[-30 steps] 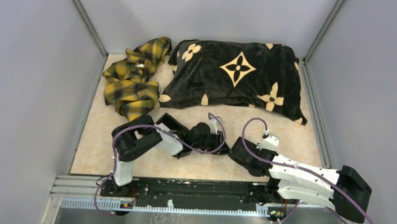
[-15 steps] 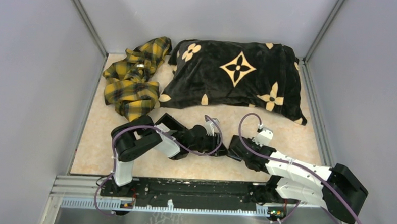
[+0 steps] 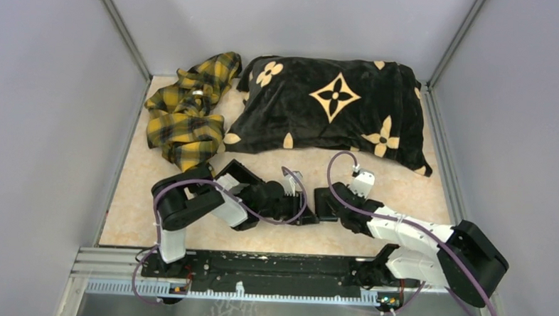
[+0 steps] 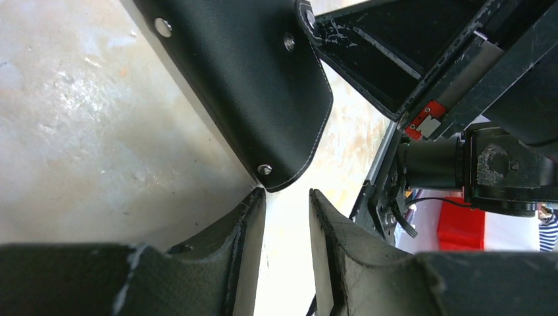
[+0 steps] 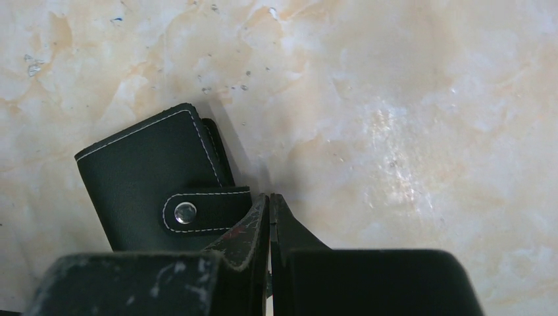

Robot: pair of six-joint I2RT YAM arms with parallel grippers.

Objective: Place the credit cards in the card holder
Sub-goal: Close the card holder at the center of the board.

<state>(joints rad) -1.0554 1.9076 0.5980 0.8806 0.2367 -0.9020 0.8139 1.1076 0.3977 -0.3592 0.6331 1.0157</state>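
Opening the card holder, slightly right of centre toward the near edge: I am resting my closed right gripper at its strap; my parted, empty left gripper should brace next.

**Free room and obstacles on the beige marbled table**
The far edge is closed off by a black plush pillow with cream flower motifs, from the centre to the far right corner, and by a crumpled yellow-and-black plaid cloth at the far left corner. The folded left arm and right arm fill the middle by the near edge, with a small black stitched leather card holder at their tips. Bare strips lie along the left edge and between pillow and arms.
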